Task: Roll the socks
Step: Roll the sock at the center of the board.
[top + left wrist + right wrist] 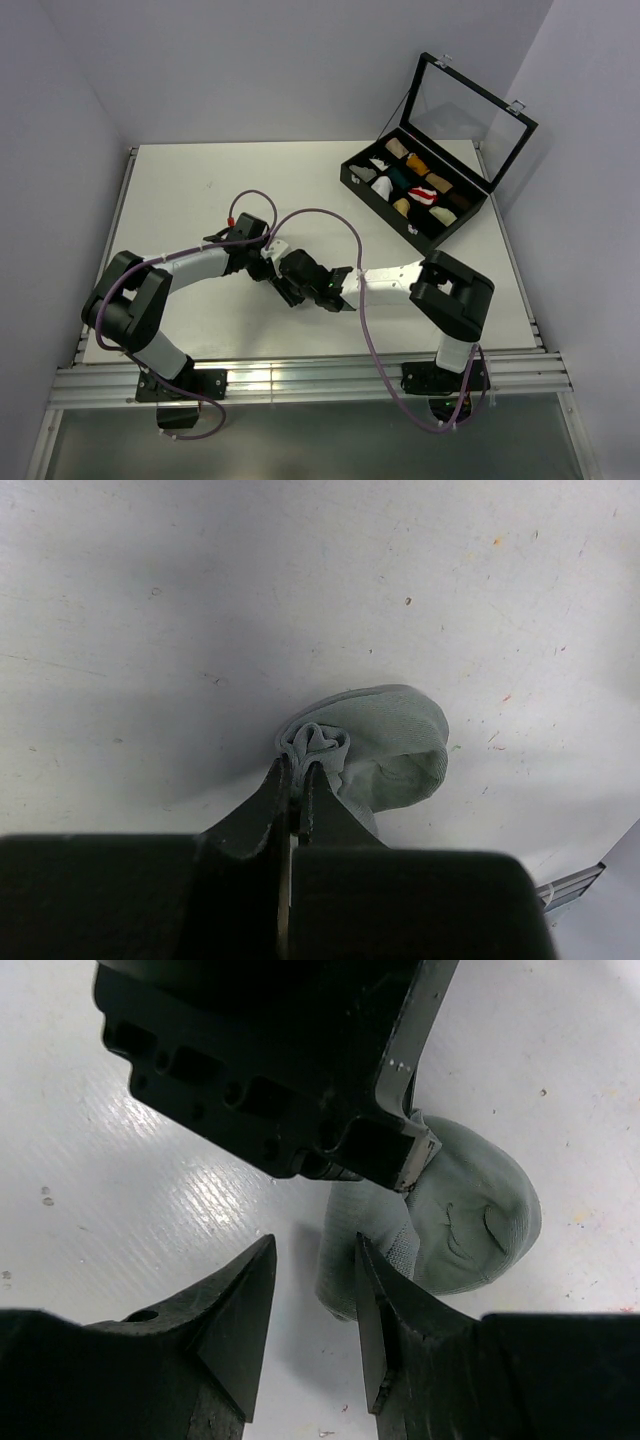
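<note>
L jaws clamp grey sock (pixel 392 742), R jaws half-open — sock alongside

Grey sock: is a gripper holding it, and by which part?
The left gripper pinches the grey sock at its rolled, bunched end. The right gripper is open and holds nothing.

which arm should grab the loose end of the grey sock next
Likely the right: the right gripper stands open at the loose edge of the grey sock, while the left gripper is shut on its bunched end.
</note>
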Motion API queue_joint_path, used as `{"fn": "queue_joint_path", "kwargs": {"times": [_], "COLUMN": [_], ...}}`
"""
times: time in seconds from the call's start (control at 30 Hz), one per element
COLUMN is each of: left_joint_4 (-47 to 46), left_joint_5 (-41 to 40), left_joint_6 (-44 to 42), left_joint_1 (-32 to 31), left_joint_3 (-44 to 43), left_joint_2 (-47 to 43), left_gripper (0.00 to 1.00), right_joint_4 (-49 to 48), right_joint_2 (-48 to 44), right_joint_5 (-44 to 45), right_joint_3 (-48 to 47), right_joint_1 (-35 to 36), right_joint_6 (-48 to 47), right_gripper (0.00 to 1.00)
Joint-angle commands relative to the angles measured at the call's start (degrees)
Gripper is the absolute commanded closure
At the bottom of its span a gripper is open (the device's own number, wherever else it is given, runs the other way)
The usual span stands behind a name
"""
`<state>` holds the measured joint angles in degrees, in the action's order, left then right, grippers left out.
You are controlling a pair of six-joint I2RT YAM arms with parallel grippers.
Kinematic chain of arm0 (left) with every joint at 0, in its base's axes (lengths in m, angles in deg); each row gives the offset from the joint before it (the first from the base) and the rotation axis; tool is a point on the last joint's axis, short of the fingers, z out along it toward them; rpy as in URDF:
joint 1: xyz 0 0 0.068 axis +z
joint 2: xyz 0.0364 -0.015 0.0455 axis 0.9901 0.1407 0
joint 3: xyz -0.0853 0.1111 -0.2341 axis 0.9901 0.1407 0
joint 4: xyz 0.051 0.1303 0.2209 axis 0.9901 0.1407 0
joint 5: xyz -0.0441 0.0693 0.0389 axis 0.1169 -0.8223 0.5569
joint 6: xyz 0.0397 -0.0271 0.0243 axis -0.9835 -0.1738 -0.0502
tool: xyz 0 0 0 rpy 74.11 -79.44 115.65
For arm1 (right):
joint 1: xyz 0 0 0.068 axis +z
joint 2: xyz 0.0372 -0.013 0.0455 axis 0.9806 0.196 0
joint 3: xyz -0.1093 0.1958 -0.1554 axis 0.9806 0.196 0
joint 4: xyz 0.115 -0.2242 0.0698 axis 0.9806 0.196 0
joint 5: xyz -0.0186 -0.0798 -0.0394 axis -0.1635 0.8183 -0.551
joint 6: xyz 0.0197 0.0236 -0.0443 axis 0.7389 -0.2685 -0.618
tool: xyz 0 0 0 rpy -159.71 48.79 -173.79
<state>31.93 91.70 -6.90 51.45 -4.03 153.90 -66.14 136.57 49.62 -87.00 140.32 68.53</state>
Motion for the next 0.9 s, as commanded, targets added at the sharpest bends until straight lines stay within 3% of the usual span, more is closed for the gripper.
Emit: {"fn": "queue_joint_path", "kwargs": {"times": [0.0, 0.43, 0.87], "left_joint_4": [0.08, 0.08, 0.26], "left_joint_5": [0.37, 0.63, 1.07], "left_joint_6": [-1.01, -1.01, -1.54], "left_joint_1": [-0.30, -0.30, -0.39], "left_joint_3": [-1.60, -1.60, -2.04], "left_joint_2": [0.34, 0.34, 0.87], "left_gripper": [0.99, 0.99, 0.99], "right_joint_4": [-0.73, -0.38, 2.52], "right_joint_2": [0.92, 2.14, 11.54], "right_joint_5": [1.92, 7.54, 10.79], "right_joint_3": [-1.24, -0.45, -2.11], "right_joint_1": [-0.10, -0.10, -0.10], "right_joint_6": [0.46, 0.64, -0.95], "right_gripper": [0.55, 0.54, 0.55]}}
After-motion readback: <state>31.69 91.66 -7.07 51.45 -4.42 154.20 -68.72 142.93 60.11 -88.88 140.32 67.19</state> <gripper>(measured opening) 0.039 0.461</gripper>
